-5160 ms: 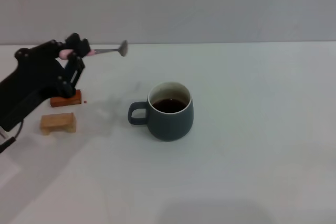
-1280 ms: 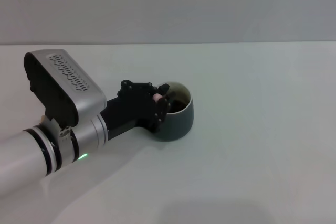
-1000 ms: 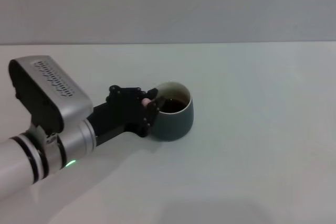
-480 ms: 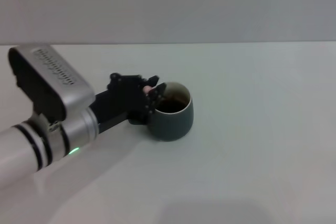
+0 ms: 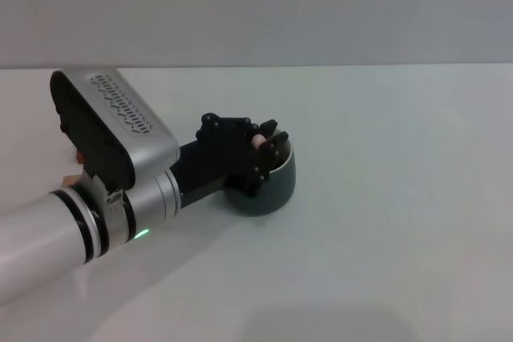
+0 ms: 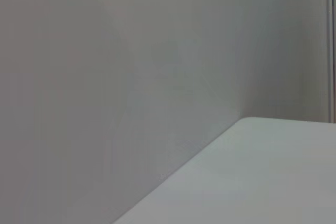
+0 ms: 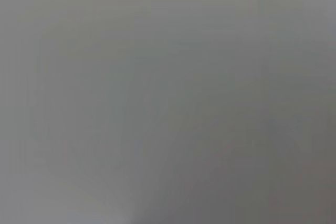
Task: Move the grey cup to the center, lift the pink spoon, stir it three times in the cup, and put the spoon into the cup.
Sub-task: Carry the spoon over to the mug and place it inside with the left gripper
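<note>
Now left pincer [image 5: 267, 146] farther over grey cup [image 5: 276, 184], still clenching pink spoon [image 5: 259, 142]

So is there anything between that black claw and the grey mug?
Nothing, in the head view: the left gripper sits right over the grey cup, clamped on the pink spoon.
</note>
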`<control>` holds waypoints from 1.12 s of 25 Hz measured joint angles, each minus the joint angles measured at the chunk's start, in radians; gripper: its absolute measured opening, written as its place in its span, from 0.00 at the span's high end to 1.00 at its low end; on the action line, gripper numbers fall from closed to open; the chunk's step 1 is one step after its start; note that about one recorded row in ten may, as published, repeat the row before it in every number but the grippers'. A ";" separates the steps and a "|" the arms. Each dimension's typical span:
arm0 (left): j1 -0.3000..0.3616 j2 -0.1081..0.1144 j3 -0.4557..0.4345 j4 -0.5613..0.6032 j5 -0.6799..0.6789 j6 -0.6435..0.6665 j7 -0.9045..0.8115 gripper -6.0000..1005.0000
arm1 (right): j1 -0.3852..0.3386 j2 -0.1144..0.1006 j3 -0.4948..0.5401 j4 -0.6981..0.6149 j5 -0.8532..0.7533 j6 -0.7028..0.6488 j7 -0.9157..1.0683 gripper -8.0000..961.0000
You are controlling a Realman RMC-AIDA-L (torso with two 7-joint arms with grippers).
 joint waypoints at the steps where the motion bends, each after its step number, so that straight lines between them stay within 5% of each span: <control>1: 0.005 0.001 0.000 0.000 0.000 0.000 0.000 0.75 | 0.001 0.000 -0.004 0.000 0.000 0.000 0.000 0.99; 15: 0.067 0.019 -0.031 -0.006 0.000 -0.001 0.004 0.74 | 0.004 -0.001 -0.010 -0.001 -0.002 0.001 0.000 0.99; 28: -0.029 -0.025 -0.026 0.018 0.000 -0.001 0.032 0.73 | 0.004 -0.001 -0.010 -0.004 -0.002 0.002 0.000 0.99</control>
